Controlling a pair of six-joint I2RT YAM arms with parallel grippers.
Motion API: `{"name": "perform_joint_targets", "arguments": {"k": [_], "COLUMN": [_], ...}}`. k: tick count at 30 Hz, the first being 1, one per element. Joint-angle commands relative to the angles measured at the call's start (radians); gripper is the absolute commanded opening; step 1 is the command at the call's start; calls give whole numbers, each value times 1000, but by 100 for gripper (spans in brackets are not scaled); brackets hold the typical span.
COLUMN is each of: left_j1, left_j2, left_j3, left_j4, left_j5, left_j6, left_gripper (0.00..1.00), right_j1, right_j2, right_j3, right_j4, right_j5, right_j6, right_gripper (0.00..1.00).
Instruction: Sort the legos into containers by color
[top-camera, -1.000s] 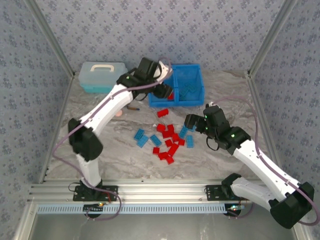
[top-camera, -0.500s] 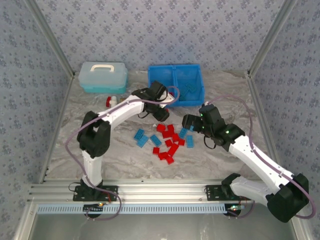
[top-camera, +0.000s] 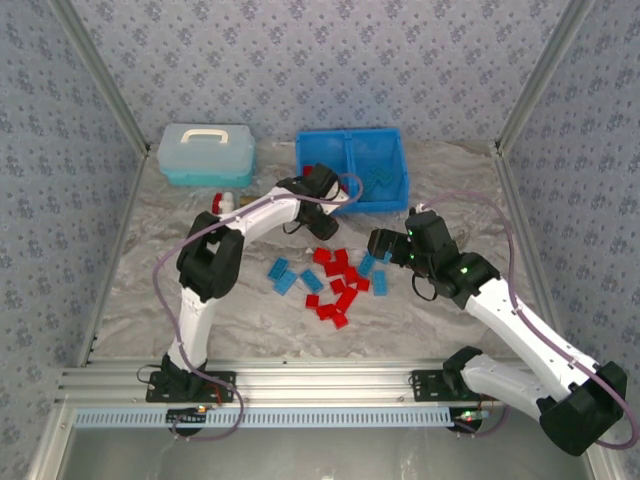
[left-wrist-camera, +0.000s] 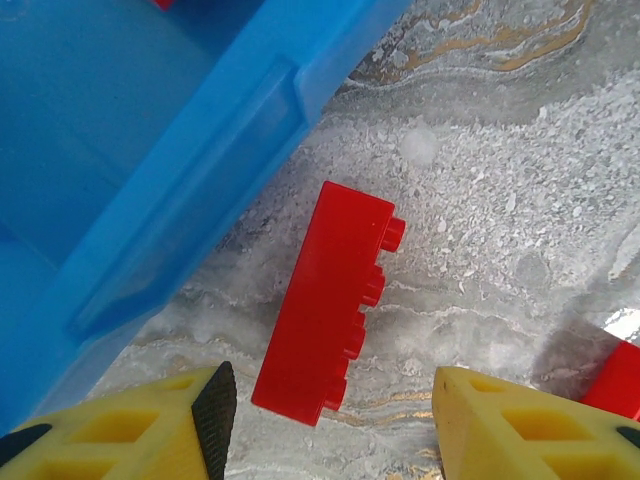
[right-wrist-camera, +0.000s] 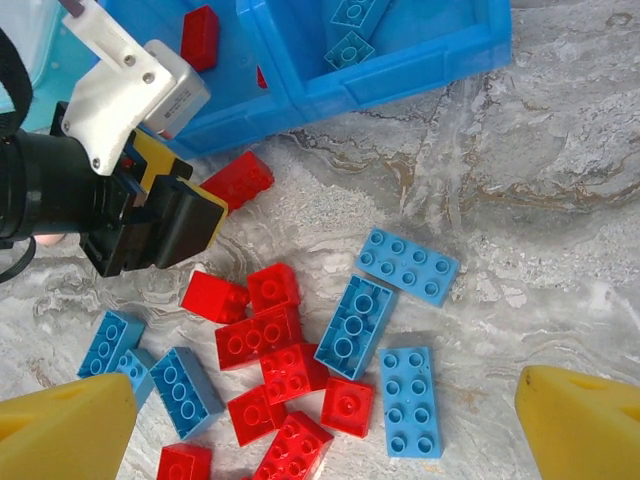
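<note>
Your bright blue bin sits open-topped at the back of the bench, split by a central divider. Its left compartment holds a red brick, and the right compartment holds blue bricks. One red lego lies on its side just beside the bin's front wall, studs facing away from it. You'll find the other legos, red and blue mixed, scattered mid-bench.

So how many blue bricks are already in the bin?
2: one blue brick by the front wall of the bin's right compartment, another just behind it. More may be hidden farther back.
</note>
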Motion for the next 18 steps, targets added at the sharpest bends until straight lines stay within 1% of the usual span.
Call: {"name": "perform_joint_targets", "arguments": {"k": [1,6,8,13,16,18], "left_j1": [0,2,2,-4,-9,-15], "left_j2": [34,72,82,82,57,30], "left_j3": [49,74,75,56,29,13], "left_j4": [9,8,8,9,19,22], "left_j5": [5,7,8,30,45,54], "left_j6": [18,15,14,6,6,3], "left_gripper": [56,54,51,39,28,23], "right_j1": [4,5,6,6,5,6], "right_j2": [-8,-26,-35,-40,-38,-38], "right_j3": [4,1,-3,-8,-8,-8], "right_j4": [-22,-33,-33,-33,-28,-25], "right_j5": [12,15,17,17,16,15], "right_j6": [7,17,20,26,27,29], "right_gripper": [100,100,100,100,100,100]}}
